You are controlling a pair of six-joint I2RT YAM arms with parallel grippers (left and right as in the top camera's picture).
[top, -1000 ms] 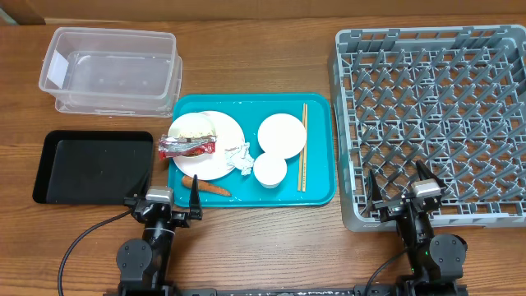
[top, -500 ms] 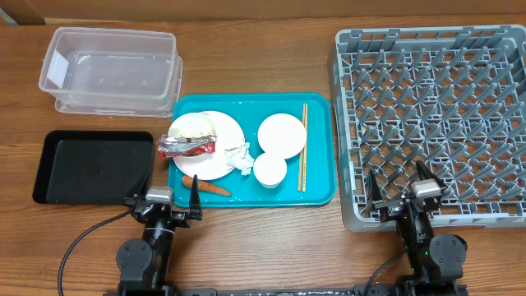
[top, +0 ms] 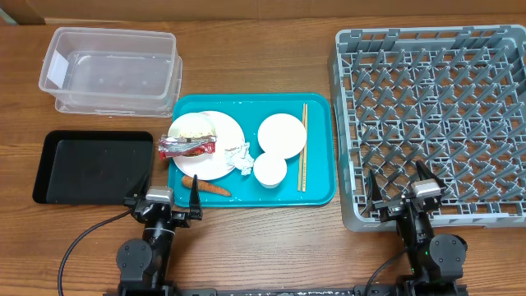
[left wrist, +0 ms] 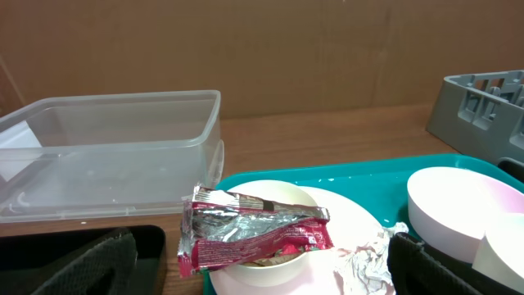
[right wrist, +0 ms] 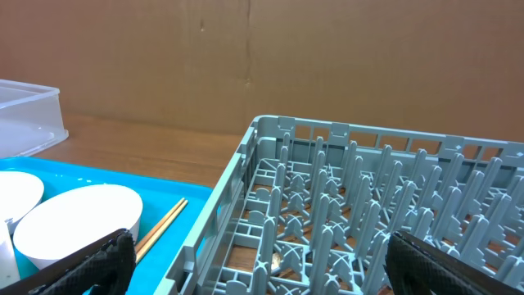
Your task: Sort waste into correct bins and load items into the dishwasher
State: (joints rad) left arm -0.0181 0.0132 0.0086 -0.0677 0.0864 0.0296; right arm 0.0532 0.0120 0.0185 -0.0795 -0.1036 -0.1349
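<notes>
— What is the bench (top: 271, 247) like?
— Brown wood, and a plain brown wall (left wrist: 327, 49) stands behind it.
— And the tools?
— The left tool (top: 163, 198) and the right tool (top: 397, 187) have their fingers apart, holding nothing. The wrapper (top: 187, 146) lies on the plate (top: 223, 131), inside the teal tray (top: 320, 194).

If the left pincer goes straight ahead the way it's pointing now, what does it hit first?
Most likely the back wall, after passing over the snack wrapper on the white plate, nearly centred between the open left pincer's fingers. Depth is unclear.
</notes>
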